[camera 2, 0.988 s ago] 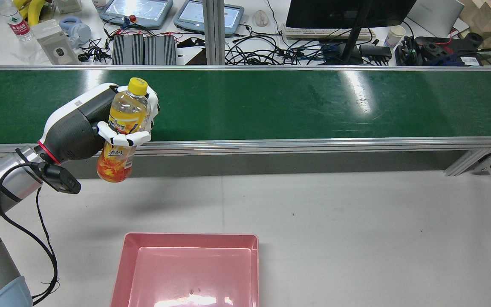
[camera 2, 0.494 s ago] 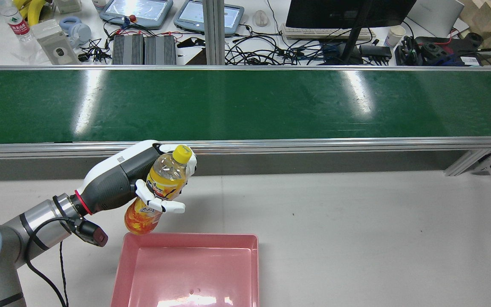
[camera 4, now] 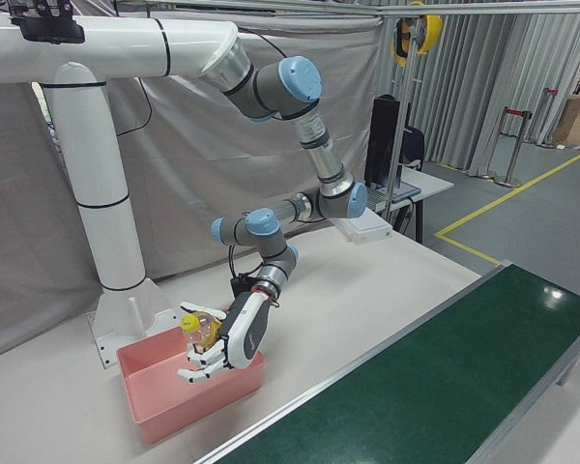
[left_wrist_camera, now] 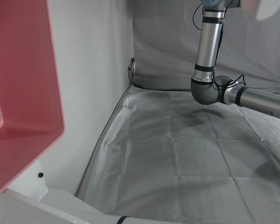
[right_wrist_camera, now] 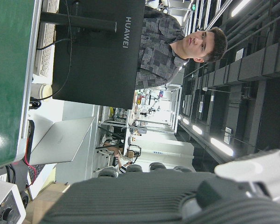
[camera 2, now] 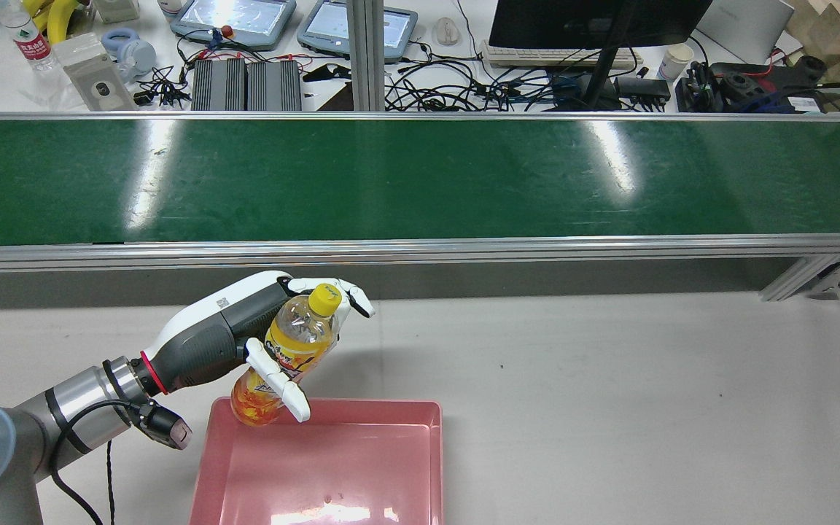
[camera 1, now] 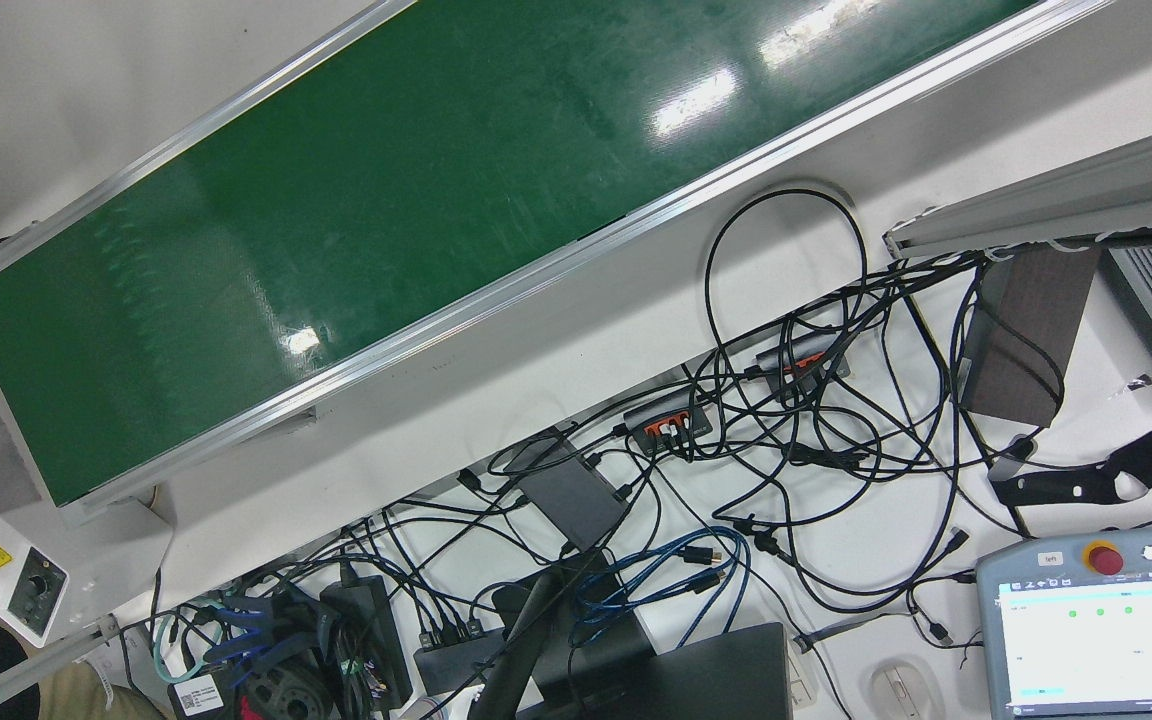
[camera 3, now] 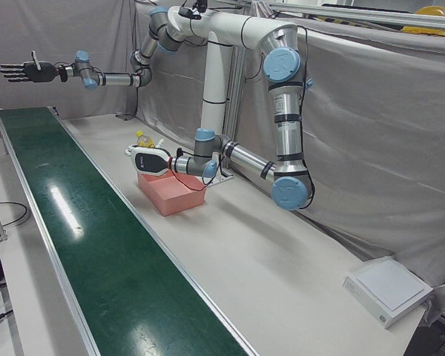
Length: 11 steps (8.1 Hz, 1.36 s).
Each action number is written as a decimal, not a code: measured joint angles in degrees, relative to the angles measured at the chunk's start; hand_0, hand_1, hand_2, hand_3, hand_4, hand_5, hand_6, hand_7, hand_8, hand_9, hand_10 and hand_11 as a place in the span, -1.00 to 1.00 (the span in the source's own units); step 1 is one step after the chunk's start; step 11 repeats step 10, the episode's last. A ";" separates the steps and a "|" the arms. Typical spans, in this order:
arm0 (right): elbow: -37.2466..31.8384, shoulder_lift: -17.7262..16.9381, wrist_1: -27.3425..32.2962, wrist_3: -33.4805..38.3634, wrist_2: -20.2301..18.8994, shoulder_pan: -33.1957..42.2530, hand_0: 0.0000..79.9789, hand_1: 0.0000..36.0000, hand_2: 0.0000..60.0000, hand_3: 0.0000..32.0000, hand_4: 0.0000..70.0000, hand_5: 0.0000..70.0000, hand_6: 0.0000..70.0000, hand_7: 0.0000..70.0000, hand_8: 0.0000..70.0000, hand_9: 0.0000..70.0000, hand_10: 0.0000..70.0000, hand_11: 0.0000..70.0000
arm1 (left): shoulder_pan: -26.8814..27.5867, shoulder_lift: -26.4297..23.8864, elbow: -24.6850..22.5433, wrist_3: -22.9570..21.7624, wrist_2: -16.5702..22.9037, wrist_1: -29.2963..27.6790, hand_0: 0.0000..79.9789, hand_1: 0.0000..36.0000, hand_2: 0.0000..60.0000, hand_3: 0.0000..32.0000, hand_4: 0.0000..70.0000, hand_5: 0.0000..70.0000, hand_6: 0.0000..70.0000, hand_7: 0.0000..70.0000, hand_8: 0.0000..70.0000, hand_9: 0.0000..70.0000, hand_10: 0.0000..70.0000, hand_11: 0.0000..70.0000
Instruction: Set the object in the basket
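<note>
My left hand [camera 2: 245,328] holds a yellow-capped bottle of orange drink [camera 2: 296,350], tilted, with its base just above the far left corner of the pink basket [camera 2: 391,415]. The fingers are spread past the cap and the thumb lies across the bottle's front. The right-front view shows the hand [camera 4: 237,333], the bottle [camera 4: 201,329] and the basket [camera 4: 145,406]. The left-front view shows them too: hand [camera 3: 152,159], bottle [camera 3: 142,138], basket [camera 3: 174,200]. My right hand [camera 3: 22,72] is open, raised high beyond the belt's far end. The left hand view shows the basket's wall [left_wrist_camera: 23,93].
The green conveyor belt [camera 2: 420,179] runs across the table beyond the basket, with nothing on it. A desk with cables, monitors and pendants [camera 2: 245,18] lies behind it. Grey table surface [camera 2: 609,401] spreads right of the basket.
My left hand carried the bottle from above the belt's near edge down and towards the basket. Its fingers have loosened and spread in the last half second.
</note>
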 measured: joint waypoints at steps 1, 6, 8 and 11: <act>0.01 0.00 0.00 -0.02 0.00 0.00 -1.00 -1.00 -1.00 -1.00 -1.00 -1.00 -1.00 -1.00 -1.00 -1.00 -1.00 -1.00 | 0.16 0.38 -0.04 0.05 0.00 0.00 0.27 -1.00 -1.00 -1.00 -0.61 -0.39 -0.99 -0.92 -0.83 -0.82 -0.59 -0.39; -0.06 0.00 0.00 0.01 0.00 0.00 -1.00 -1.00 -1.00 -1.00 -1.00 -1.00 -1.00 -1.00 -1.00 -1.00 -1.00 -1.00 | 0.90 3.17 -0.07 -0.27 0.06 -7.42 0.33 -0.82 -1.00 -0.70 -0.79 -0.71 -1.00 -0.99 -0.92 -0.93 -0.83 -0.72; -0.05 0.00 0.00 -0.05 0.00 0.00 -1.00 -1.00 -1.00 -1.00 -1.00 -1.00 -1.00 -1.00 -1.00 -1.00 -1.00 -1.00 | 1.18 3.54 -0.01 -0.33 0.08 -8.17 0.32 -0.89 -1.00 -0.71 -0.79 -0.72 -1.00 -1.00 -0.93 -0.94 -0.85 -0.75; -0.03 0.00 0.00 -0.02 0.00 0.00 -1.00 -1.00 -1.00 -1.00 -1.00 -1.00 -1.00 -1.00 -1.00 -1.00 -1.00 -1.00 | 1.24 3.59 -0.03 -0.37 0.09 -8.28 0.33 -0.91 -1.00 -0.71 -0.78 -0.70 -1.00 -1.00 -0.93 -0.94 -0.87 -0.77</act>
